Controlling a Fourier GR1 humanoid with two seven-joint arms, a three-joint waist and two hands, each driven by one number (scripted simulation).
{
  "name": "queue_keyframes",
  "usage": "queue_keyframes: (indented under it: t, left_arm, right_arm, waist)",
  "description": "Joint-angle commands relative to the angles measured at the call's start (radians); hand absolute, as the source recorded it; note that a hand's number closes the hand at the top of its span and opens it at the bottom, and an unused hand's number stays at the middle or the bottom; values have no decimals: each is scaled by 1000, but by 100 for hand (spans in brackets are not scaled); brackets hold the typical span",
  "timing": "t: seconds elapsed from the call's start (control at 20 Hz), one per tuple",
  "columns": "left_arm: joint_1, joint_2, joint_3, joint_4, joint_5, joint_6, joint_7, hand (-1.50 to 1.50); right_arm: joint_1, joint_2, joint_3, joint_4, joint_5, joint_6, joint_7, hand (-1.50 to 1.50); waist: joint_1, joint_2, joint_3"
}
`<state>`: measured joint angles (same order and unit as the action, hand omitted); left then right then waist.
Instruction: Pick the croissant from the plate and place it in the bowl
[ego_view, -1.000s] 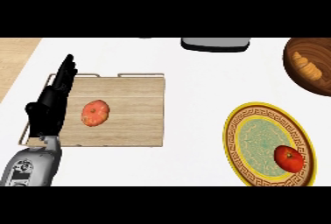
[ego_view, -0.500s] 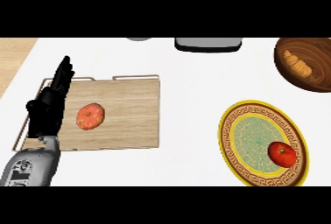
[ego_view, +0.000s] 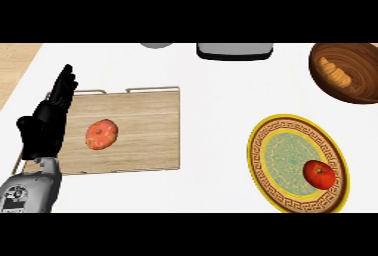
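The croissant (ego_view: 336, 73) lies inside the brown wooden bowl (ego_view: 353, 93) at the upper right. The yellow patterned plate (ego_view: 288, 157) sits at the lower right with a red apple (ego_view: 320, 174) on it. My left hand (ego_view: 46, 125) rests open at the left edge, fingers pointing up, beside the cutting board. My right hand does not show.
A wooden cutting board (ego_view: 140, 125) with metal handles lies left of centre, carrying an orange-red round fruit (ego_view: 101, 134). A grey appliance (ego_view: 234, 50) and a grey round object (ego_view: 156, 45) sit at the counter's far edge.
The whole view has shifted: board, plate and bowl slide left in the picture. The left hand keeps its pose.
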<state>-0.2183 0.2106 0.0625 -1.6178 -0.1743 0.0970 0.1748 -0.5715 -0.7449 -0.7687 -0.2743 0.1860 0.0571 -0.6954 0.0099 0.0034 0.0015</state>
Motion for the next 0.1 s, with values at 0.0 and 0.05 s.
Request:
queue_keyframes:
  t: [0.0,0.05]
  left_arm:
    - [27,-7,13,-4,5,-7,-17,0]
    - [49,-38,-29,-35,-33,20,-16,0]
  right_arm:
    - [75,35,21,-34,-40,29,-34,-150]
    - [64,-2,20,-4,-37,47,-59,-150]
  waist:
    - [-5,-2,-1]
    - [2,1,0]
